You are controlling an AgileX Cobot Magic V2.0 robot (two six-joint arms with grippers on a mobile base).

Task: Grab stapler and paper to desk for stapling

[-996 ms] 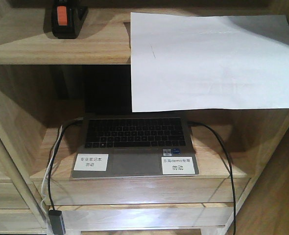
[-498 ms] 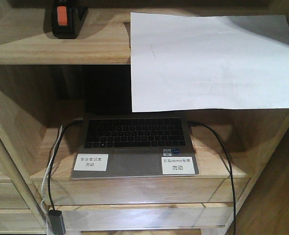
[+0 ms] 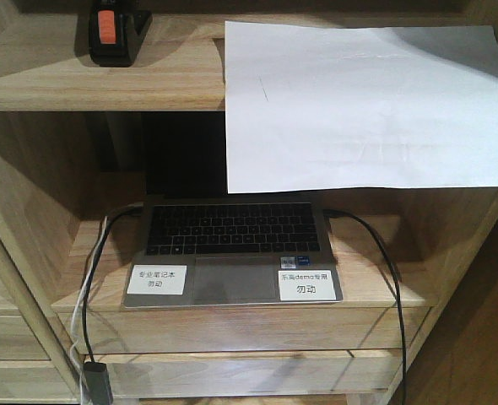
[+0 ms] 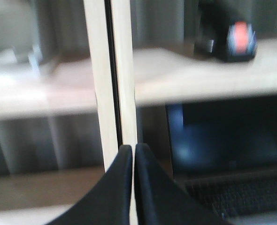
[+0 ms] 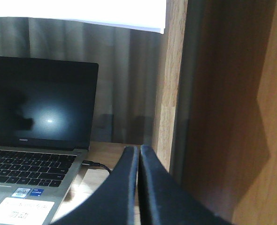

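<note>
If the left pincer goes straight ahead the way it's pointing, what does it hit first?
Probably the pale wooden shelf upright, which stands directly beyond the shut left pincer. The wrist view is blurred, so how far off it is cannot be told.

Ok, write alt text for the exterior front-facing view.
A white sheet of paper overhangs the upper shelf of a light-wood shelf unit, with a black, orange-topped stapler to its left. On the shelf below sits an open laptop with two white labels and cables at both sides.
</note>
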